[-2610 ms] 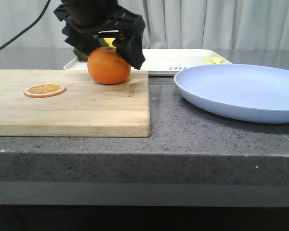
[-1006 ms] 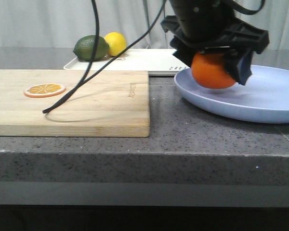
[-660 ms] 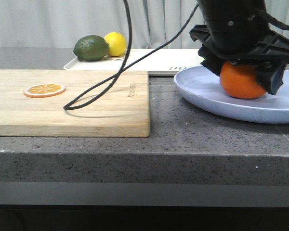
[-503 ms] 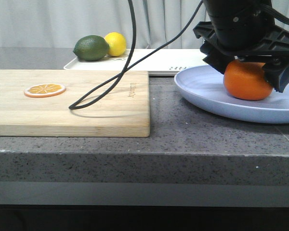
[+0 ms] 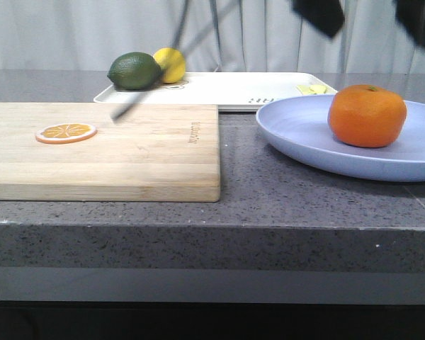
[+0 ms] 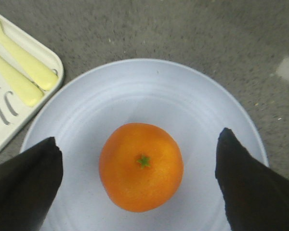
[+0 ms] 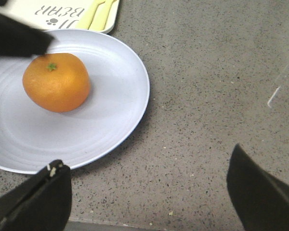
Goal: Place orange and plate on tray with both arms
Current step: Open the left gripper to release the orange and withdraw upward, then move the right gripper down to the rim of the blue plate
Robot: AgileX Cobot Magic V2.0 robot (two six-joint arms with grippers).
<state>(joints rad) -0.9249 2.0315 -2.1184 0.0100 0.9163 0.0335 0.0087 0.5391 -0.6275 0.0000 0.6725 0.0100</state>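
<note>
Front view: the orange (image 5: pixel 367 116) is being carried by the plate (image 5: pixel 319 138), stem up and near the middle, gripped by nothing. The left gripper (image 6: pixel 137 185) is being held directly above the fruit, fingers spread wide and clear of it. The right gripper (image 7: pixel 149 192) is being held agape over grey counter (image 7: pixel 207 96) beside the plate's rim. The tray (image 5: pixel 227 88) is being kept behind, just beside the plate.
</note>
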